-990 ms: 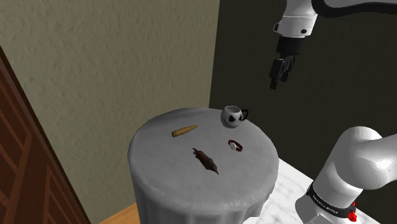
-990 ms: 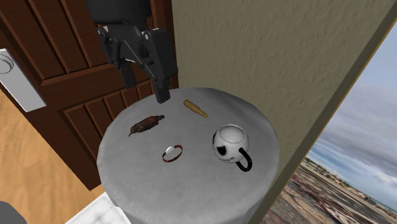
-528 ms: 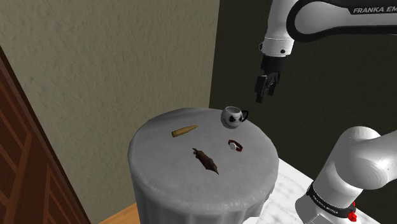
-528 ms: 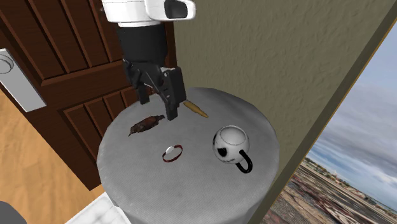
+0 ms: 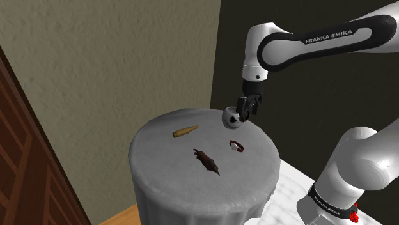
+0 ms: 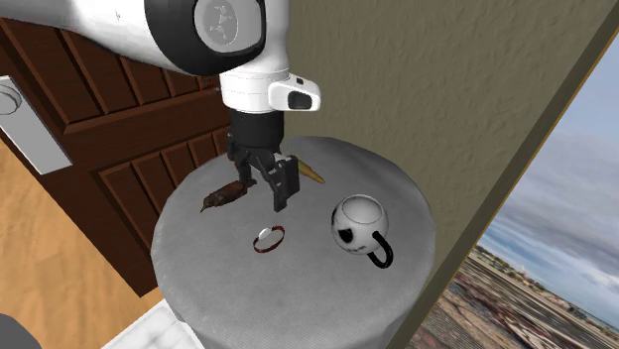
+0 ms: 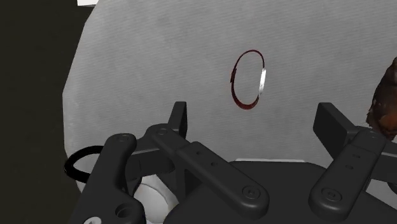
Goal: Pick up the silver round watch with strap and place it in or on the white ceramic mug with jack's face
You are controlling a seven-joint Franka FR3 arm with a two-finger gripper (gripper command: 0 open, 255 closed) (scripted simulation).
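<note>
Hovering the gripper [image 5: 243, 114] low over the desk [image 5: 166, 185], pointing down. Spreading the fingers [image 7: 180, 121] wide, gripping nothing.

Seeing the watch [image 7: 261, 76] lying flat on the grey cloth just ahead of the fingertips, roughly between the two finger lines, touching neither. Reading it as a dark red strap loop with a silver face on one side. In the second exterior view, placing the gripper [image 6: 266, 190] above and a little behind the watch [image 6: 269, 239], apart from it. In the shoulder view, finding the watch [image 5: 236, 146] below the gripper, nearer the stand.

Spotting the mug [image 5: 229, 117] right by the gripper, partly covered by it in the shoulder view. Noting it as white and round, with black face marks and a black handle. In the second exterior view, seeing the mug [image 6: 359, 223] off to one side of the gripper, near, not touching. In the wrist view, catching the mug [image 7: 151, 189] under the gripper body beside one finger.

Noting a brown shrivelled thing [image 6: 227, 194] on the gripper's other side, away from the mug, and a tan tapered piece [image 6: 310, 171] just behind the gripper.
</note>
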